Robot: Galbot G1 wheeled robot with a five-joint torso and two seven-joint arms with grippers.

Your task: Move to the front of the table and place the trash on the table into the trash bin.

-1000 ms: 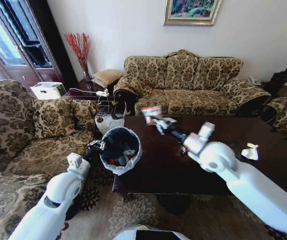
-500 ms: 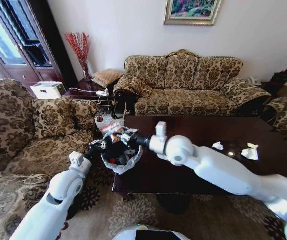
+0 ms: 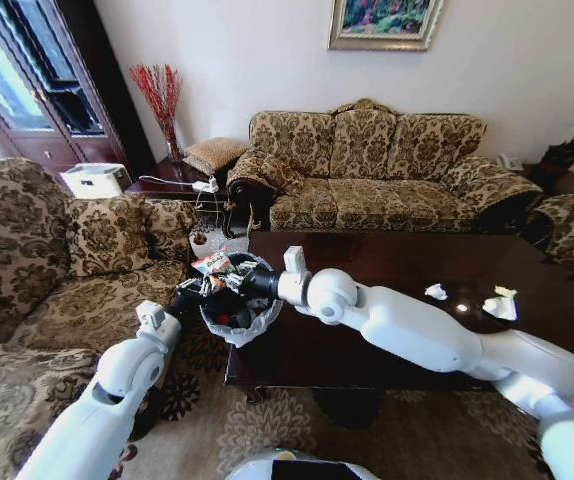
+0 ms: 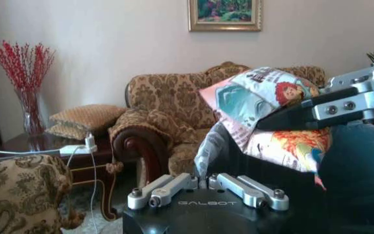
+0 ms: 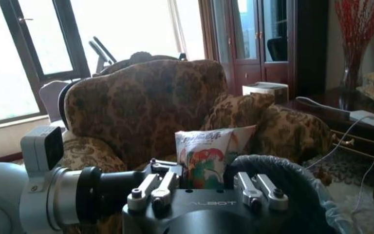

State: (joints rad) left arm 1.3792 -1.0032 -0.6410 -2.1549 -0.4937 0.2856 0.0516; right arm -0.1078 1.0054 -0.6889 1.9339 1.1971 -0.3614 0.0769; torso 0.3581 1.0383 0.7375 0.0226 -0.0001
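Right gripper (image 3: 219, 281): I'm reaching across the table's left end w/ my right arm, fingers opening to let go of a snack wrapper (image 3: 210, 264) over the bin's far-left rim. In the right wrist view the wrapper (image 5: 208, 157) is standing upright between my fingers (image 5: 156, 187), w/ the bag-lined rim (image 5: 304, 173) just beside it.

Left gripper (image 3: 189, 297): I'm gripping the bin (image 3: 239, 325) at its left rim, fingers pinched on the liner edge. In the left wrist view my fingers (image 4: 167, 187) are sitting at the bottom, closed on the whitish liner (image 4: 208, 146), w/ the wrapper (image 4: 265, 112) and the other arm's black finger (image 4: 297, 117) just above.

Bin: sitting off the table's left end, between table and armchair (image 3: 57, 260), touching the table edge as far as I can tell. Red and white litter is lying inside, too small to tell apart.

Table (image 3: 387, 340): dark glossy top right in front of me, sofa (image 3: 367, 165) behind it.

Trash on table: two white crumpled pieces are lying toward the right end, one small (image 3: 435, 292), one bigger w/ a yellowish bit (image 3: 501, 304), near each other, well apart from the bin.
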